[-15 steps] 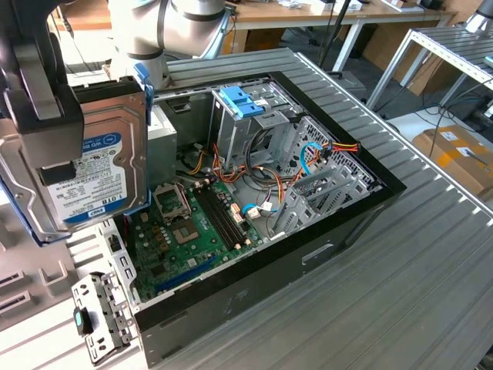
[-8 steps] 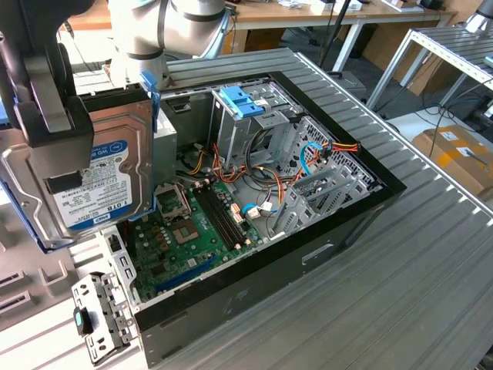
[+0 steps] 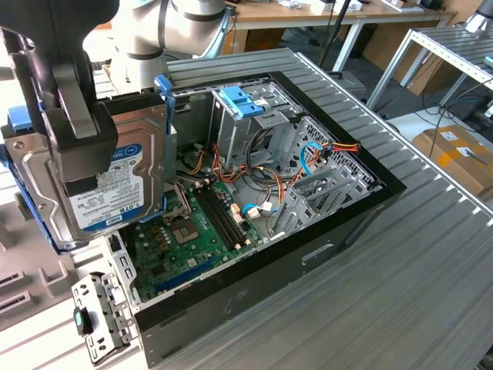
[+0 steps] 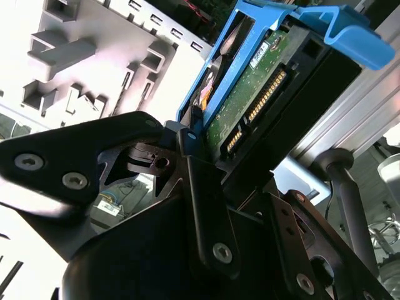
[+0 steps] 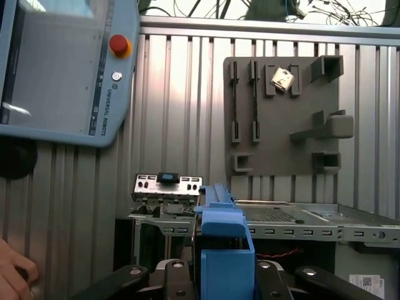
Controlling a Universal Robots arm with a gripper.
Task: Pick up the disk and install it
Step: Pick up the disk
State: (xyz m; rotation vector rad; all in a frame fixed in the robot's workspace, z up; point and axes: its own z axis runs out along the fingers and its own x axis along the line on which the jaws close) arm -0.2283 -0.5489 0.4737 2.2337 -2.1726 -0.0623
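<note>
Black gripper [image 3: 83, 173] clamped on flat silver-metal disk [image 3: 127, 185] in blue plastic bracket [image 3: 163, 85]

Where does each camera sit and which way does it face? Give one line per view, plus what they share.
Exterior view: off the arm, looking down into the open computer case on the ribbed table; the arm and the gripper clamping the disk show.
Second wrist view: at the wrist, looking along the gripper at the disk's connector edge.
First wrist view: at the wrist, facing the table, fixture board and teach pendant; gripper links show.
Shared: the blue bracket around the disk, in all three.
</note>
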